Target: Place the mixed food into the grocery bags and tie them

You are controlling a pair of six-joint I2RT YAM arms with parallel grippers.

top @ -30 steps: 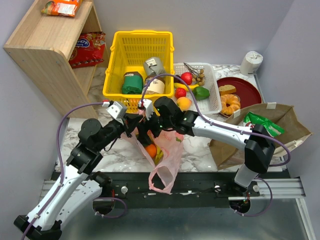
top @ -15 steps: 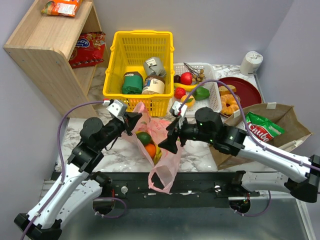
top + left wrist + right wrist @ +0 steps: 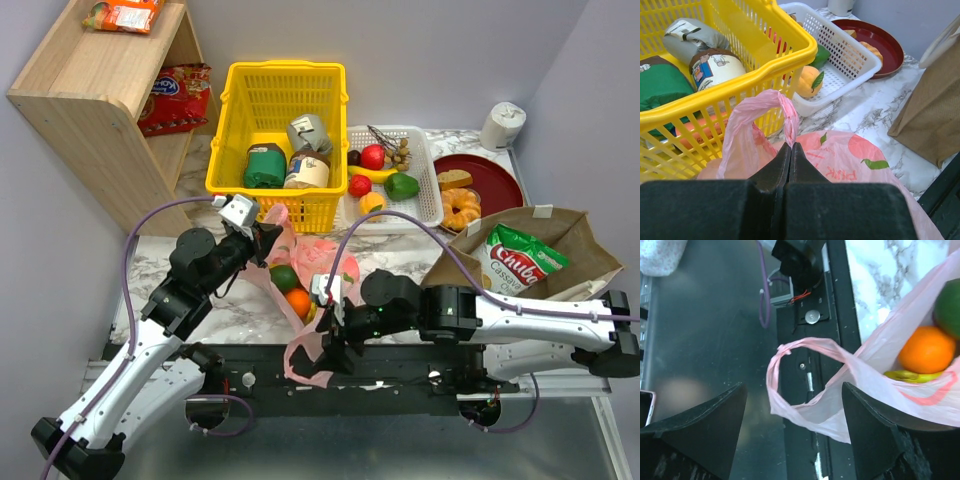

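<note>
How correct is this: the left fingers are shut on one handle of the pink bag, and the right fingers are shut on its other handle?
Not quite. The left fingers are shut on one handle of the pink bag, but the right fingers stand wide open; the other handle shows between them, unpinched. The right wrist view shows it.

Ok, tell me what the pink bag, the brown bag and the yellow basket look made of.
The pink bag: thin plastic film, glossy and translucent; the orange fruit shows in its open mouth. The brown bag: probably kraft paper, matte, with stiff creased walls. The yellow basket: rigid moulded plastic, slightly shiny, a regular lattice of slots.
</note>
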